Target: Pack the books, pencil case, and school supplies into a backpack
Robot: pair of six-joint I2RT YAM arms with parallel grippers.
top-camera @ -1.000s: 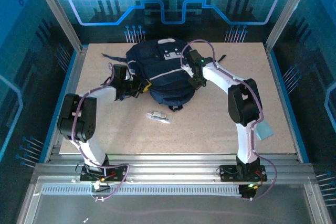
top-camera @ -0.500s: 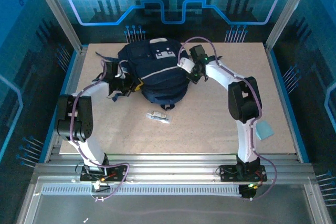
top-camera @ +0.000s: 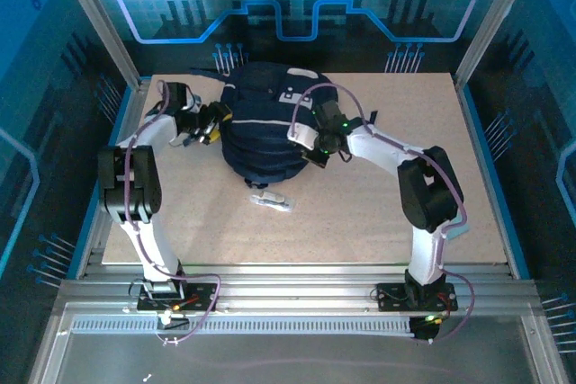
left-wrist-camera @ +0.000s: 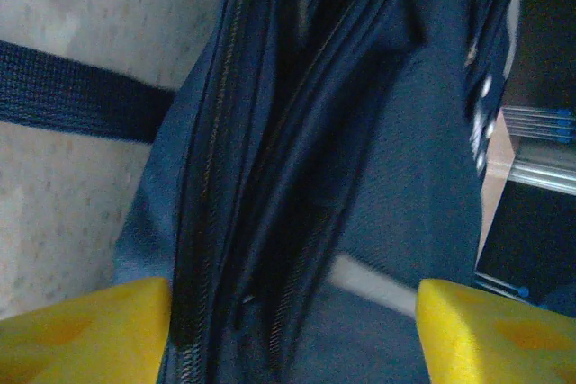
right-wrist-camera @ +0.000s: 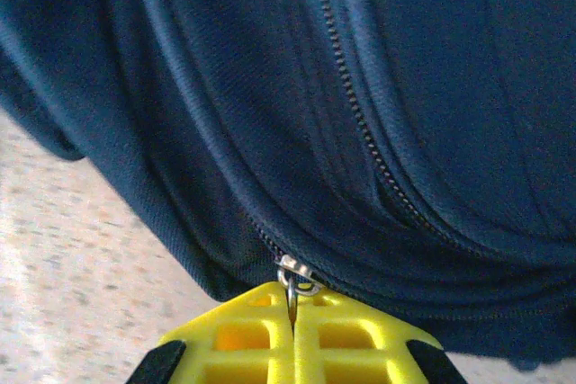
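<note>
The navy backpack (top-camera: 265, 128) lies at the back middle of the table, its pale stripe across the top. My left gripper (top-camera: 212, 122) is at its left side, open; in the left wrist view its yellow fingertips (left-wrist-camera: 85, 330) stand wide apart either side of the backpack's zipper folds (left-wrist-camera: 270, 222), holding nothing. My right gripper (top-camera: 315, 145) is at the backpack's right front, shut on the metal zipper pull (right-wrist-camera: 292, 278). The school supplies, a small pale oblong object (top-camera: 272, 200), lie on the table just in front of the backpack. The books and pencil case are out of view.
A dark backpack strap (left-wrist-camera: 72, 101) trails over the pale tabletop (top-camera: 360, 222) to the left. Metal frame posts and blue walls ring the table; the aluminium rail (top-camera: 297, 290) with both arm bases runs along the near edge.
My left gripper has let go of the backpack's side, opened, and moved back and left. The right gripper pulled the zipper pull leftward and nearer; the backpack turned and bunched up.
</note>
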